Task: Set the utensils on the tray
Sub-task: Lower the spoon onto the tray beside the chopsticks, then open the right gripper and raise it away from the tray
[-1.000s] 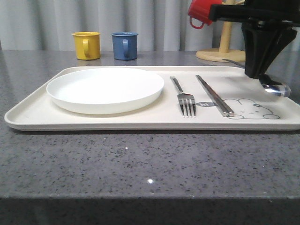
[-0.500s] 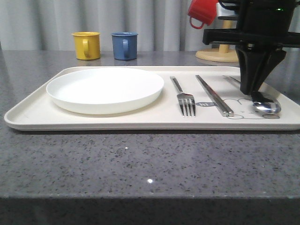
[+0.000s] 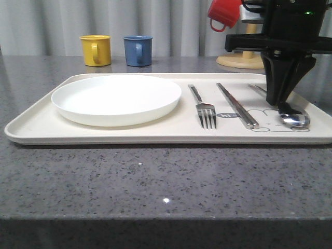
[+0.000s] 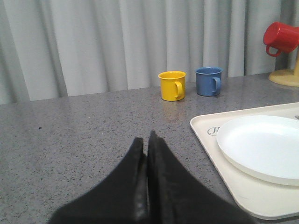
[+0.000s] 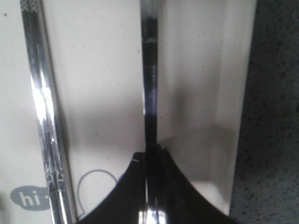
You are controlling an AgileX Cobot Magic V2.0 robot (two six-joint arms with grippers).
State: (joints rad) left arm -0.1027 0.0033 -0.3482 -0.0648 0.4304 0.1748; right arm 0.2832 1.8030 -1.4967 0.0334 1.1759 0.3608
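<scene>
Count, left to right: one yellow mug [image 3: 95, 50], one blue mug [image 3: 138, 50], one round white plate [image 3: 116, 98], one fork [image 3: 203, 108], one pair of chopsticks [image 3: 237, 105], one spoon [image 3: 290, 115], one red mug [image 3: 224, 13] hung on a wooden mug stand [image 3: 245, 58]; one tray [image 3: 31, 124] carrying the plate and all three utensils.

Edges and room: tray lies on the grey speckled table [image 3: 155, 176], its near rim set back from the table's front edge with a broad bare strip ahead of it; yellow and blue mugs stand side by side behind the tray's far-left corner, apart from it; open table to the left of the tray, where the left gripper [image 4: 146, 154] hangs low, fingers pressed together, nothing between them.

Tray contents: plate on the left half, nothing on it; fork just right of the plate, tines toward the camera; chopsticks beside it, parallel and touching each other, their near end at the rabbit drawing [image 3: 275, 120]; spoon furthest right, bowl lying over the drawing, near the tray's right rim.

Right gripper [image 5: 150, 154] stands over the spoon; fingers clamped on the handle, just behind the bowl; bowl rests on the tray.
</scene>
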